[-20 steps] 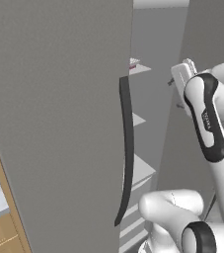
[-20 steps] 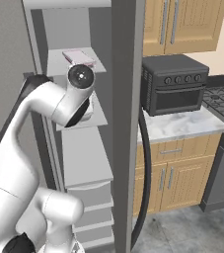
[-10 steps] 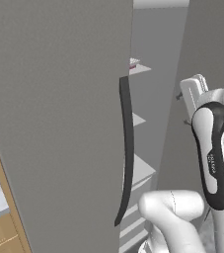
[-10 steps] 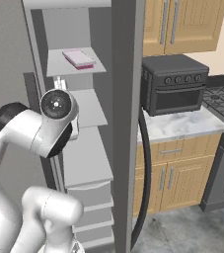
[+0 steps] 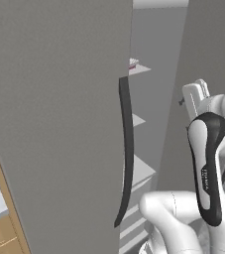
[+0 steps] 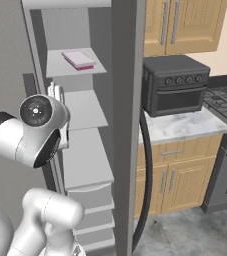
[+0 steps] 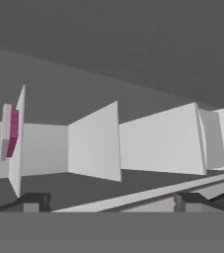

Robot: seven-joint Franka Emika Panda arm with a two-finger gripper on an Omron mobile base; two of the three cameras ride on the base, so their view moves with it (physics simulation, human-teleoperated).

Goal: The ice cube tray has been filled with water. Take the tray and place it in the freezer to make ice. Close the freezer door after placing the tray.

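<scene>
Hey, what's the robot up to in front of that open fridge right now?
The flat pink ice cube tray already lies on an upper shelf inside the tall grey freezer. The white arm's two-finger gripper is open and empty, out in front of the shelves. The tall grey freezer door with its long dark handle stands open, so closing it is what's left.

Pale pink ice cube tray with magenta rim (image 5: pixel 133 62): in the left base view, largely hidden behind the tall grey closed door (image 5: pixel 59 124), whose edges are cropped.
</scene>
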